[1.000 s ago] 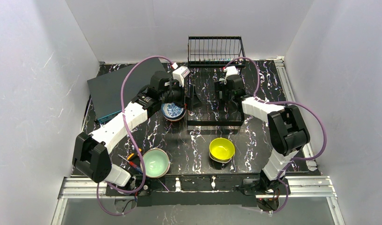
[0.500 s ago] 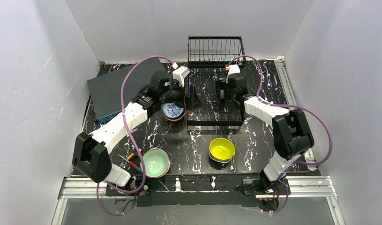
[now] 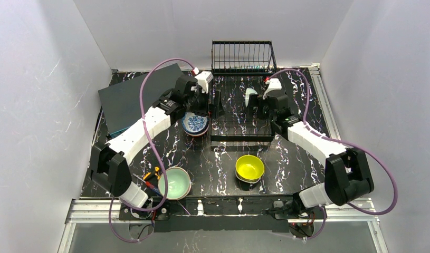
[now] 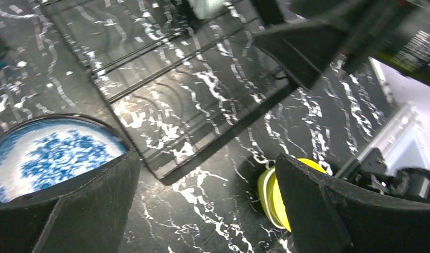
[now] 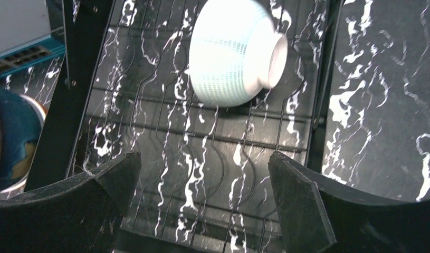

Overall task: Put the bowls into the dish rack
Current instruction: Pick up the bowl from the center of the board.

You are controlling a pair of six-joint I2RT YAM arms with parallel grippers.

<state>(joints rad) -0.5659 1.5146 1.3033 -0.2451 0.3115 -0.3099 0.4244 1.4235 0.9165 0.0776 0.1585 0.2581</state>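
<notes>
Forward, right tool (image 5: 203, 158) over dish rack (image 3: 239, 138)

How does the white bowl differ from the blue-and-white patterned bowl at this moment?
The white bowl lies tipped on its side, foot showing; the blue-and-white patterned bowl sits upright. The white bowl rests on the wires of the dish rack; the patterned bowl stands on the table beside it. The white bowl is plain and ribbed outside; the patterned bowl shows blue markings inside. Both are small round bowls.

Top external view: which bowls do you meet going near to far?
mint-green bowl → yellow bowl → blue-and-white bowl → white bowl, lying in the dish rack
</notes>
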